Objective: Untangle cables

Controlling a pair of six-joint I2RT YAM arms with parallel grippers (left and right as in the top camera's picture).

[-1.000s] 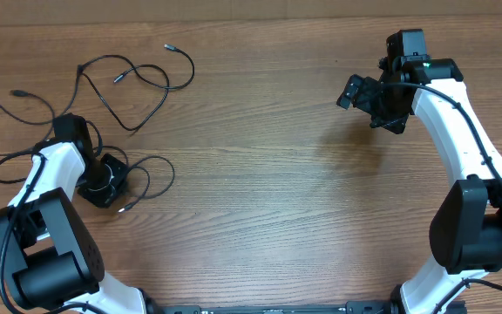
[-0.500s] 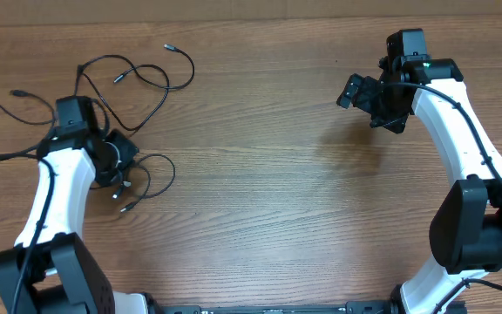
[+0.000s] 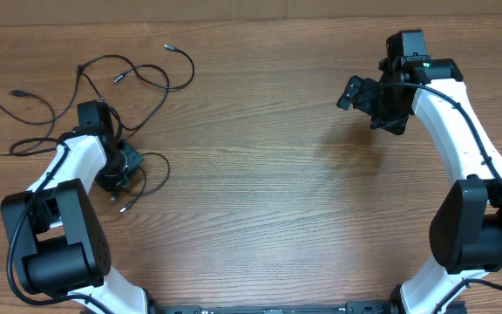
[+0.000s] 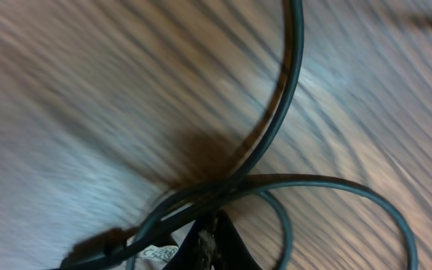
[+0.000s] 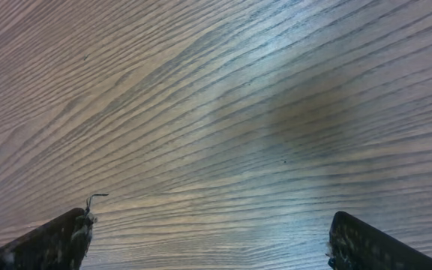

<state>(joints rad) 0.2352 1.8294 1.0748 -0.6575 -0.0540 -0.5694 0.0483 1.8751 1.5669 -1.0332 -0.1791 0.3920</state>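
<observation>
The brown wooden table point(image 3: 260, 201) is bare in its middle. The cables point(image 3: 133, 83) lie on its far left part. Loose loops spread toward the far edge, and a smaller loop lies nearer to me. My left gripper point(image 3: 118, 167) is down at this nearer loop, and from it the strands run mostly away and to the left. In the left wrist view one cord point(image 4: 276, 127) crosses another just before my fingers, but the picture is blurred, so I cannot tell if the jaws hold it. My right gripper point(image 3: 366, 94) hangs well apart at the far right, spread wide and holding nothing. I judge the left arm is the one to pull.
</observation>
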